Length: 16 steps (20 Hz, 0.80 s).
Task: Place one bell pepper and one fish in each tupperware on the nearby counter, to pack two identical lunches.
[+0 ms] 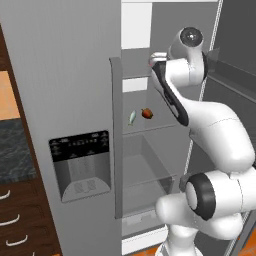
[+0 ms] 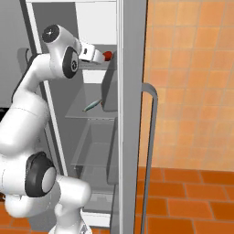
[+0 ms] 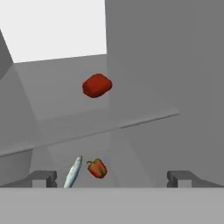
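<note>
Inside the open fridge, a red bell pepper (image 3: pixel 97 85) lies on an upper shelf, straight ahead of my gripper (image 3: pixel 113 179) and a short way off. The gripper is open, with nothing between its fingertips (image 3: pixel 43 178). On the shelf below lie a silvery fish (image 3: pixel 73 172) and a smaller orange-red bell pepper (image 3: pixel 97 168), side by side. From the left base view, that fish (image 1: pixel 132 118) and pepper (image 1: pixel 147 113) sit under my hand. The right base view has the upper pepper (image 2: pixel 107 55) just beyond the hand and the fish (image 2: pixel 91 106) lower. The tupperware is out of view.
The grey fridge door with its dispenser panel (image 1: pixel 80 162) stands at the left of the opening. A strip of dark speckled counter (image 1: pixel 11 150) over wood drawers (image 1: pixel 15 220) lies further left. The other door, with a long handle (image 2: pixel 151 151), borders the opening on the right.
</note>
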Motion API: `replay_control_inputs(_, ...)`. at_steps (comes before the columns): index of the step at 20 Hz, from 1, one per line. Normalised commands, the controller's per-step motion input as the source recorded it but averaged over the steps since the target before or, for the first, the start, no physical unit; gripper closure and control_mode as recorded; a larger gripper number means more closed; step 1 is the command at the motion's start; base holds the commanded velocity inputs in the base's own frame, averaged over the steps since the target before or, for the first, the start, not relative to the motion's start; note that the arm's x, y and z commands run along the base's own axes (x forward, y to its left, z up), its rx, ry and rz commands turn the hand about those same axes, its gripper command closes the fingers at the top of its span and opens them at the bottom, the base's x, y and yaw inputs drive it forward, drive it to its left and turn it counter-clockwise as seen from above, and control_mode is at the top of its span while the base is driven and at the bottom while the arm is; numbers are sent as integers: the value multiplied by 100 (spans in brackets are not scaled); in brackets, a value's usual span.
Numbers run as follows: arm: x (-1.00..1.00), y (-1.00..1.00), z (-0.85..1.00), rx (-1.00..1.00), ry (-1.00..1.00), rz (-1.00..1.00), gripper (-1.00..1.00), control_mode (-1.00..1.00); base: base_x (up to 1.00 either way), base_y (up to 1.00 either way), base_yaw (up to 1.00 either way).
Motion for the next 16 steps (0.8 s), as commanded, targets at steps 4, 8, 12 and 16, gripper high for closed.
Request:
replay_control_inputs(4,61,-14,-3,0,7,0,-100,-100,0,0,0)
replay_control_inputs(8,51,0,0,0,4,6,-100,-100,0,0,0)
replay_control_inputs(12,49,0,-4,0,6,7,-100,-100,0,0,0)
replay_control_inputs(16,51,0,-8,0,4,6,-100,-100,0,0,0)
